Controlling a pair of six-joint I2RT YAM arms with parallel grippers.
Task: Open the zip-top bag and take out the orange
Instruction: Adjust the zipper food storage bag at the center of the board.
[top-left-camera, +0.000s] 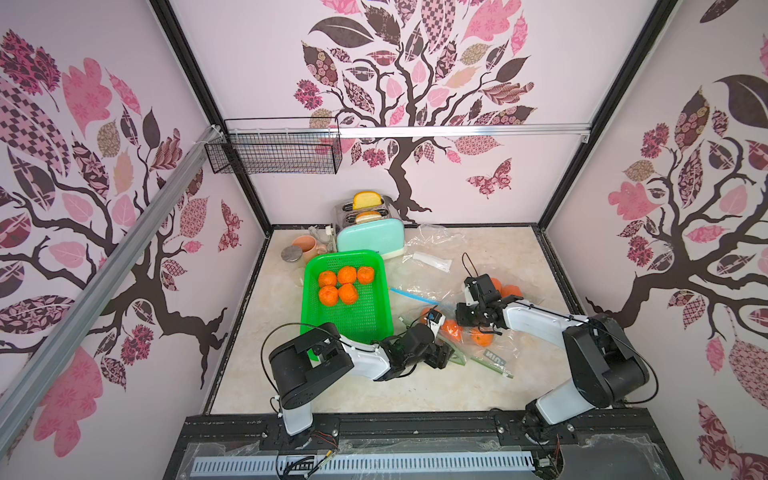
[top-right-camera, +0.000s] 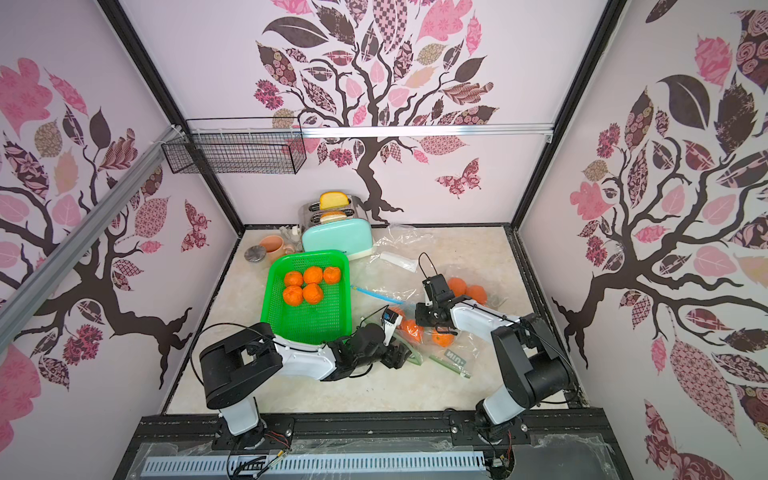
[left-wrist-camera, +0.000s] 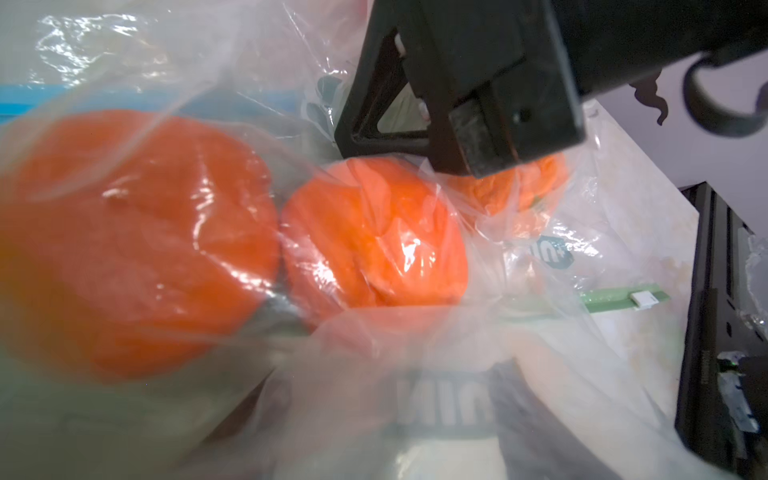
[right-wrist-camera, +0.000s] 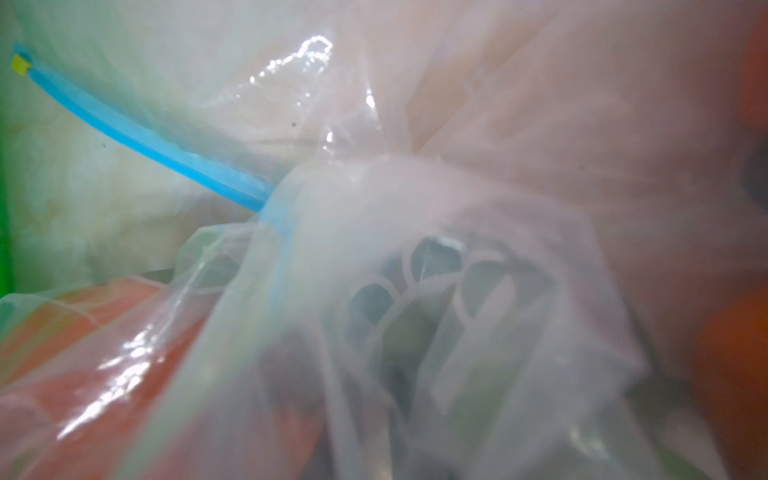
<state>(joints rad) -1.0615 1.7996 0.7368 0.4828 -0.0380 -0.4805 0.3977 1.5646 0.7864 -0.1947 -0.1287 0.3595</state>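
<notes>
The zip-top bag (top-left-camera: 492, 353) with a green zip (left-wrist-camera: 615, 297) lies crumpled at the front centre of the table in both top views. Inside it, the nearest orange (left-wrist-camera: 374, 237) lies between two more (left-wrist-camera: 137, 241). My left gripper (top-left-camera: 446, 353) sits low at the bag's near-left edge. Its dark fingers (left-wrist-camera: 540, 399) show spread wide behind draped film, open. My right gripper (top-left-camera: 463, 318) comes in from the right above the oranges. In the left wrist view its black fingertips (left-wrist-camera: 478, 153) are pinched on taut bag film. Bunched plastic covers the right wrist view (right-wrist-camera: 332, 174).
A green basket (top-left-camera: 361, 324) with several oranges (top-left-camera: 347, 275) stands left of the bag. A second bag with a blue zip (top-left-camera: 411, 296) and more oranges (top-left-camera: 509, 289) lies behind my right wrist. Toaster (top-left-camera: 370, 239) and mug (top-left-camera: 305, 247) stand at the back. A wire rack (top-left-camera: 274, 151) hangs on the wall.
</notes>
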